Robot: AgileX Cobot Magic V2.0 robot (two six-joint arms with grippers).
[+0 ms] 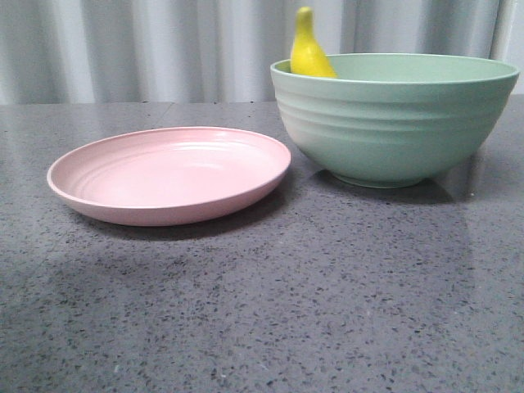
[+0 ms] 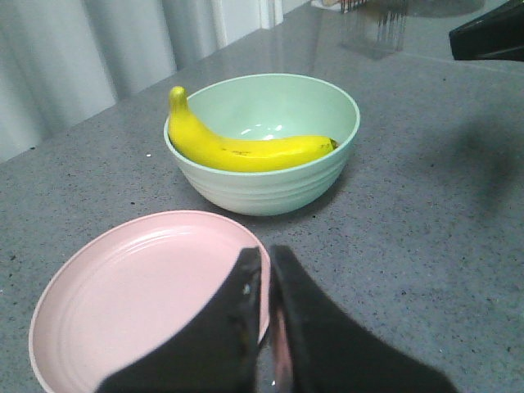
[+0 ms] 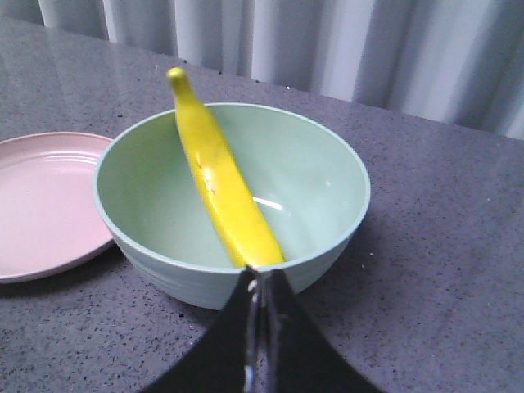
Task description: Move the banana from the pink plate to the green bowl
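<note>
The yellow banana [image 2: 246, 150] lies inside the mint green bowl [image 1: 393, 123], leaning on its wall with the stem end [image 1: 305, 33] sticking up over the rim. The banana [image 3: 221, 184] and bowl [image 3: 319, 176] also show in the right wrist view. The pink plate [image 1: 168, 173] stands empty to the left of the bowl, close to it. My left gripper [image 2: 266, 258] is shut and empty, over the plate's edge [image 2: 123, 286]. My right gripper [image 3: 262, 274] is shut and empty, just outside the bowl's near rim. Neither gripper shows in the front view.
The grey speckled table [image 1: 262, 311] runs in front of both dishes. A pale pleated curtain [image 1: 164, 49] hangs behind the table. A black part of the other arm [image 2: 487, 37] shows in the left wrist view, beyond the bowl.
</note>
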